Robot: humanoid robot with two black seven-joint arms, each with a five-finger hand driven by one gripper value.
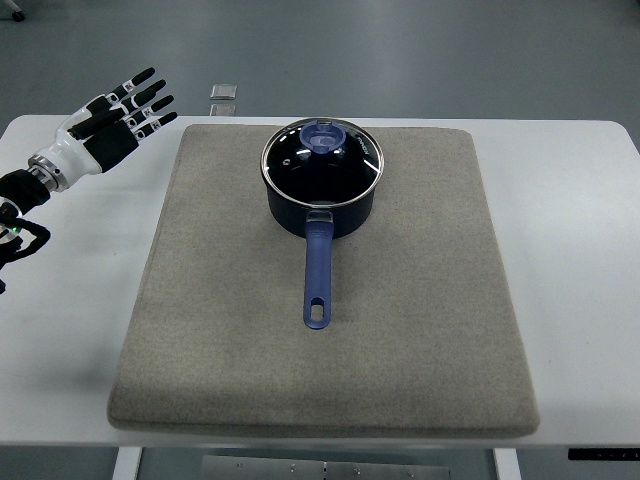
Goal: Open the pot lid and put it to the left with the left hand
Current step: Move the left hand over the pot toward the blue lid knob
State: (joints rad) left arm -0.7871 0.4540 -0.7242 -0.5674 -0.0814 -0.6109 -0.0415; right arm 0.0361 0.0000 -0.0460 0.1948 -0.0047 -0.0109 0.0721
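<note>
A dark blue saucepan (322,195) stands on the grey mat (420,330), toward its far middle, with its long blue handle (318,275) pointing toward the near edge. A glass lid (300,165) with a steel rim and a blue knob (325,137) sits shut on the pot. My left hand (135,103) hovers over the table's far left corner, well left of the pot, fingers spread and holding nothing. The right arm does not show.
The mat covers most of the white table (575,220). A bare strip of table (80,300) runs along the mat's left side. A small grey square object (223,91) lies on the floor beyond the table's far edge.
</note>
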